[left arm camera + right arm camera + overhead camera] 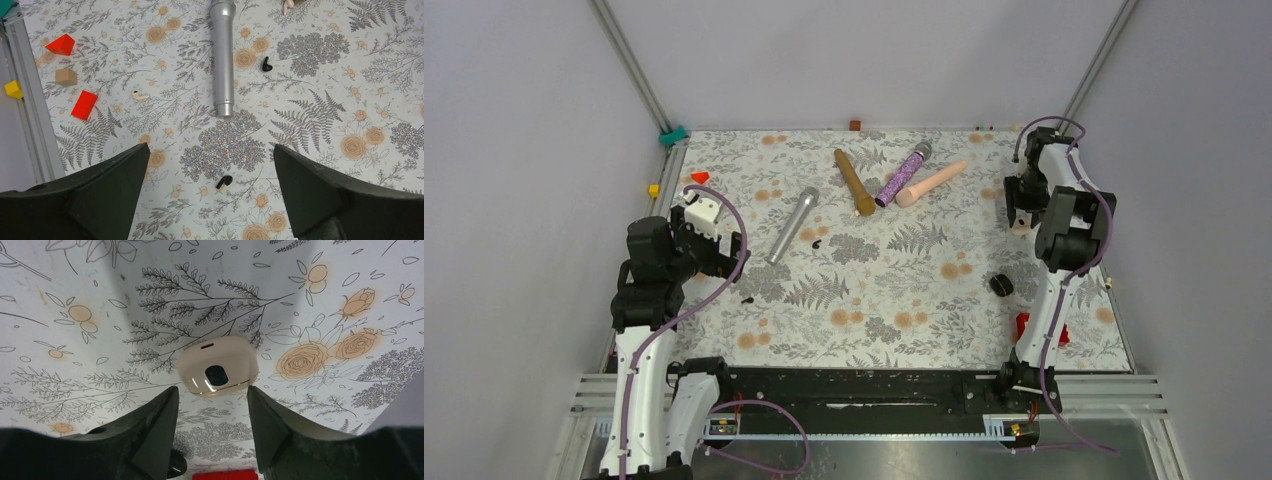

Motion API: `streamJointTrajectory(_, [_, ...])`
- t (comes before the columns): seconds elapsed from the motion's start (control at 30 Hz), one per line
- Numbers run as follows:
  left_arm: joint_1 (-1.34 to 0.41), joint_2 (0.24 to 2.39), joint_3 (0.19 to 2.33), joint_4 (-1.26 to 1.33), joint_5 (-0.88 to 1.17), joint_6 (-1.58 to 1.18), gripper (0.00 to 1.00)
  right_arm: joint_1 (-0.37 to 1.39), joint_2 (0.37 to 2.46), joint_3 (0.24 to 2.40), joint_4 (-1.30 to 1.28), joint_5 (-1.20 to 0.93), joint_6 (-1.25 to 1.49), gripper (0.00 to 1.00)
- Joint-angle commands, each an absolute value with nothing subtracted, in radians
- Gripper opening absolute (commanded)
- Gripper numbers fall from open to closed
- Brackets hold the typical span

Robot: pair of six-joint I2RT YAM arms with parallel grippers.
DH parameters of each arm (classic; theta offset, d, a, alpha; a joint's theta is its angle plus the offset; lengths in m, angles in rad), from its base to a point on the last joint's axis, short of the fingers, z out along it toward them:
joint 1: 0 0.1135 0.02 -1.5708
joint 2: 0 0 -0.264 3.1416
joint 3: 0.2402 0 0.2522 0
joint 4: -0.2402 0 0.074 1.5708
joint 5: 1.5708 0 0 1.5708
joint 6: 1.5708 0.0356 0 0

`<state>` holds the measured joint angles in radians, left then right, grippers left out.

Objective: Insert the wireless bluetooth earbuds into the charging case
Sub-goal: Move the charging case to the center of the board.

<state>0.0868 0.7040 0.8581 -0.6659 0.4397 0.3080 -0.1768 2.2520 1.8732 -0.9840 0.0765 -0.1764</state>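
Observation:
Two tiny black earbuds lie on the floral mat. One earbud (224, 181) (747, 299) lies below and between the spread fingers of my left gripper (210, 146) (719, 255), which is open, empty and above the mat. The other earbud (265, 64) (816, 243) lies right of the silver microphone (222, 55). A closed cream rounded case (217, 366) with a dark window lies flat just ahead of my right gripper (211, 388) (1021, 207). That gripper is open, with a fingertip at each side of the case's near edge.
A round black pebble-like thing (1001, 285) (177, 465) and a red piece (225, 475) lie near the right arm. A white earbud (140, 95), red blocks (84, 104), a wooden cube (66, 77) and a yellow cube (13, 89) lie at the left. Brown (855, 181), purple (902, 175) and pink (931, 184) microphones lie at the back.

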Motion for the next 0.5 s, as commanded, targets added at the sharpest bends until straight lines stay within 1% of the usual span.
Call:
streamJointTrajectory(0.0, [0.094, 0.706, 0.905, -0.657, 0.460, 0.320, 0.99, -0.173, 2.271, 1.935, -1.077, 0.055, -0.219, 0.61])
streamJointTrajectory(0.13, [0.097, 0.707, 0.906, -0.657, 0.457, 0.319, 0.99, -0.173, 2.289, 1.955, -1.106, 0.062, -0.228, 0.60])
streamJointTrajectory(0.23, [0.099, 0.707, 0.910, -0.660, 0.457, 0.319, 0.99, -0.173, 2.297, 1.966, -1.116, 0.079, -0.240, 0.62])
streamJointTrajectory(0.27, [0.100, 0.705, 0.911, -0.661, 0.457, 0.318, 0.98, -0.173, 2.300, 1.976, -1.123, 0.088, -0.241, 0.65])
streamJointTrajectory(0.3, [0.101, 0.706, 0.911, -0.662, 0.457, 0.319, 0.98, -0.173, 2.305, 1.983, -1.129, 0.096, -0.245, 0.75])
streamJointTrajectory(0.37, [0.103, 0.704, 0.913, -0.665, 0.457, 0.319, 0.99, -0.173, 2.314, 1.999, -1.144, 0.101, -0.251, 0.79])
streamJointTrajectory(0.47, [0.104, 0.703, 0.914, -0.666, 0.456, 0.319, 0.98, -0.172, 2.323, 2.012, -1.149, 0.101, -0.254, 0.81])
